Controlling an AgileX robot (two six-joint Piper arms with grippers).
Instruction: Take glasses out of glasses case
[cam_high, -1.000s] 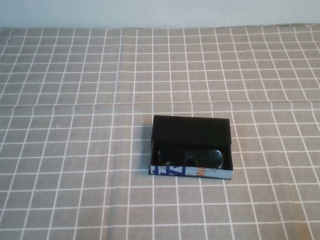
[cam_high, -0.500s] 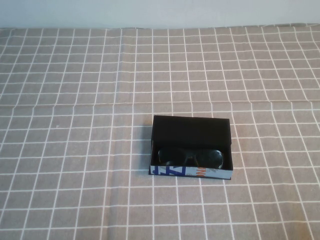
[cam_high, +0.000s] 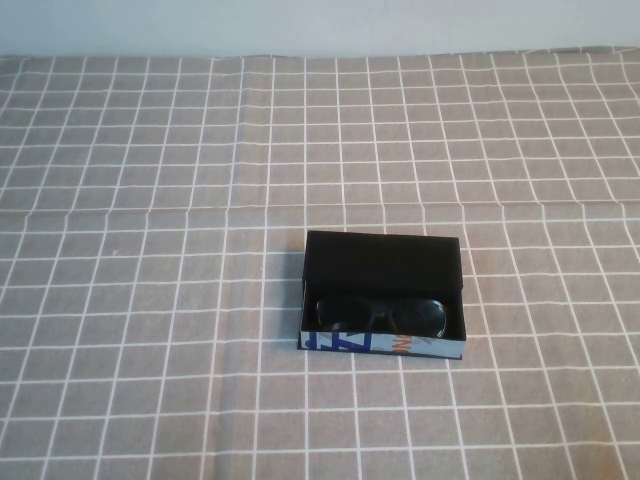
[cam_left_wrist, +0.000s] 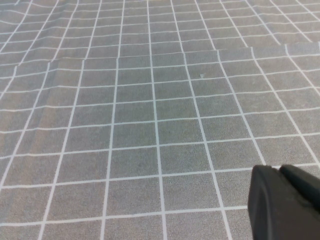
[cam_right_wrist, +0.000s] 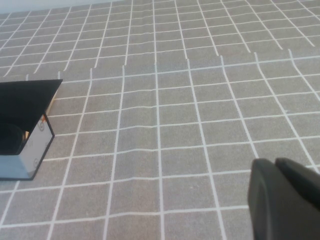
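Note:
The glasses case (cam_high: 382, 343) lies open on the checked cloth, a little right of the middle, its black flap lid (cam_high: 383, 262) folded back and its white side with blue and orange print facing me. The black glasses (cam_high: 382, 313) lie inside it. In the right wrist view one end of the case (cam_right_wrist: 25, 127) shows, well away from my right gripper (cam_right_wrist: 276, 165), which is shut and empty over bare cloth. My left gripper (cam_left_wrist: 277, 171) is shut and empty over bare cloth, with no case in its view. Neither arm shows in the high view.
A grey cloth with a white grid (cam_high: 150, 300) covers the whole table, with slight folds across it (cam_high: 150, 210). A pale wall (cam_high: 320, 25) runs along the far edge.

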